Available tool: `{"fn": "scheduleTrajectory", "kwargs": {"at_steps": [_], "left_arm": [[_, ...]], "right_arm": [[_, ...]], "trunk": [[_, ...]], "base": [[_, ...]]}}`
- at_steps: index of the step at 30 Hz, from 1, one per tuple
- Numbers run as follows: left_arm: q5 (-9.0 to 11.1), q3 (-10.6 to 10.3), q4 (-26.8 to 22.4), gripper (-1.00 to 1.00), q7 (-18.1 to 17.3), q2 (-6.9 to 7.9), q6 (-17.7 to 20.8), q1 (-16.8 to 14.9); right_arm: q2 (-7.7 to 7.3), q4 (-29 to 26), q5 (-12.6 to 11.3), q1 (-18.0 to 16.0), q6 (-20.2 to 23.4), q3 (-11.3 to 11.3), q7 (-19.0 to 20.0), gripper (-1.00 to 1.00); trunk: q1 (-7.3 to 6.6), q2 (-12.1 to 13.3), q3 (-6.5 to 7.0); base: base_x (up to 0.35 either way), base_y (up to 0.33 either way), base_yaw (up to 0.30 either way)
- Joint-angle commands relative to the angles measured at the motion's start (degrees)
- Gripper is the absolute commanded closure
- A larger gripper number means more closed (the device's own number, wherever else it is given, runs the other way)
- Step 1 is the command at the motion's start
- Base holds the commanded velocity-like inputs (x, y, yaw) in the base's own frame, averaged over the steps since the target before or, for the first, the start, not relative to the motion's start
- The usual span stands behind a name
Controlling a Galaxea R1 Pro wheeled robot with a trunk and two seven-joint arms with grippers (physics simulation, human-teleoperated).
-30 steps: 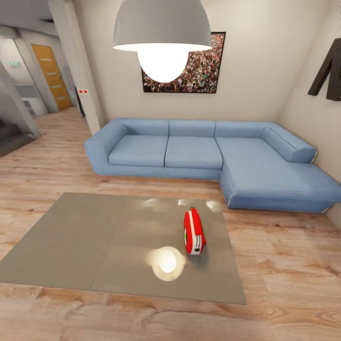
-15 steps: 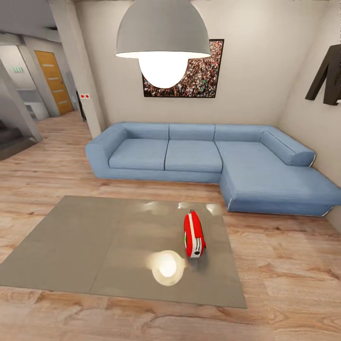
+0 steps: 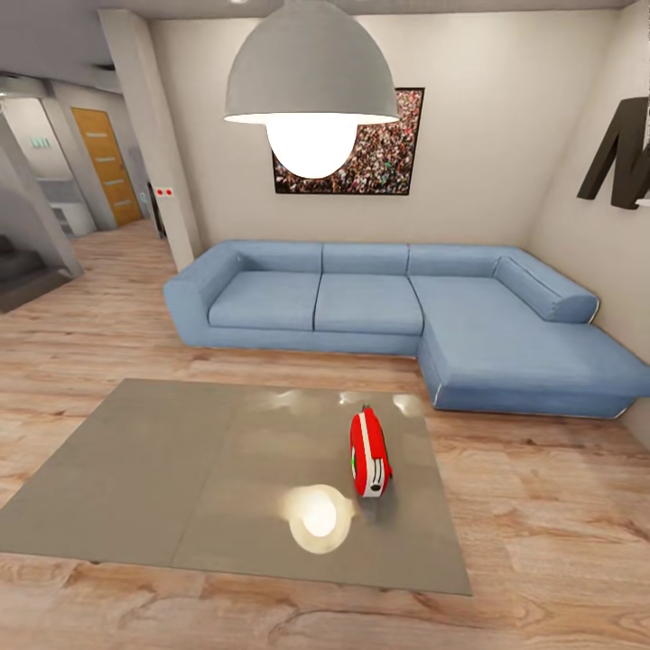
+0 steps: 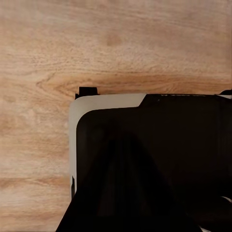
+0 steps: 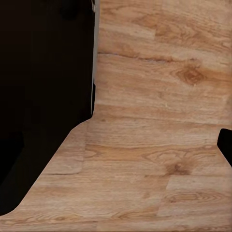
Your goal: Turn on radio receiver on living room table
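Note:
The small red radio receiver point(image 3: 369, 454) with white stripes stands on the right panel of the low grey table point(image 3: 181, 460), with its green dot on the side facing left. A thin wire handle sticks up at its far end. The table lies ahead of me on the light wood floor of the living room, in the lower middle of the head view. In the left wrist view a dark part of my own body point(image 4: 154, 164) hangs over the plank floor, and the right wrist view has a similar dark mass point(image 5: 43, 96) above the floor.
A blue L-shaped sofa point(image 3: 361, 302) stands behind the table, with its long end at the right. A grey dome lamp point(image 3: 311, 72) hangs above and is mirrored on the tabletop point(image 3: 318, 516). A pillar point(image 3: 153, 135), a hallway door point(image 3: 106, 162) and stairs point(image 3: 23, 271) lie to the left.
The whole head picture has slid slightly downward, so the camera has moved. The radio stays in the same place on the table.

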Motion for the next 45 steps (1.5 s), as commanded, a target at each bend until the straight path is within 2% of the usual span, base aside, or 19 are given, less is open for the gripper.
{"fn": "scheduleTrajectory", "kwargs": {"at_steps": [1, 8, 11, 17, 27, 32, 37, 45], "left_arm": [[0.0, -0.01, 0.0, 1.0, 0.0, 0.01, 0.0, 0.0], [0.0, 0.0, 0.0, 1.0, 0.0, -0.01, 0.0, 0.0], [0.1, 0.04, 0.0, 1.0, 0.0, -0.06, 0.0, 0.0], [0.09, 0.07, 0.0, 1.0, 0.0, -1.04, 0.0, 0.0], [0.62, 0.23, 0.09, 1.0, 0.08, -1.76, 0.03, 0.0], [0.69, 0.28, 0.16, 1.0, 1.86, -3.61, 0.09, 0.0], [0.7, 0.25, 0.18, 1.0, 4.42, -7.32, 0.09, 0.0], [1.5, 0.25, 0.25, 1.0, 4.73, -9.98, 0.15, 0.35]], "right_arm": [[0.0, 0.0, -0.02, 0.0, 0.0, -0.02, -0.02, -1.0], [0.01, 1.04, -0.09, -0.02, 0.0, 0.04, -0.23, -1.0], [0.95, 3.35, -0.06, -0.08, 0.36, 0.11, -1.17, -1.0], [1.81, 4.73, -0.08, -0.09, 1.19, 0.8, -4.01, -1.0], [2.02, 4.99, -0.09, -0.09, 1.31, 0.92, -6.26, -1.0], [2.03, 5.01, -0.09, -0.09, 1.17, 0.92, -6.32, -1.0], [1.98, 4.98, -0.09, -0.09, 1.0, 0.92, -6.33, -1.0], [2.03, 4.99, -0.09, -0.09, 0.89, 0.92, -6.33, -1.0]], "trunk": [[0.0, 0.0, 0.09], [0.0, 0.0, 0.74], [0.0, 0.0, 1.01], [0.0, 0.0, 1.48], [0.0, 0.0, 2.13], [0.0, 0.0, 2.43], [0.0, 0.0, 2.73], [0.0, 0.0, 3.2]], "base": [[0.0, 0.0, 0.0], [0.0, 0.0, 0.0], [0.0, 0.0, 0.0], [0.0, 0.0, 0.0], [0.0, 0.0, 0.0], [0.0, 0.0, 0.0], [0.0, 0.0, 0.0], [0.0, 0.0, 0.0]]}}
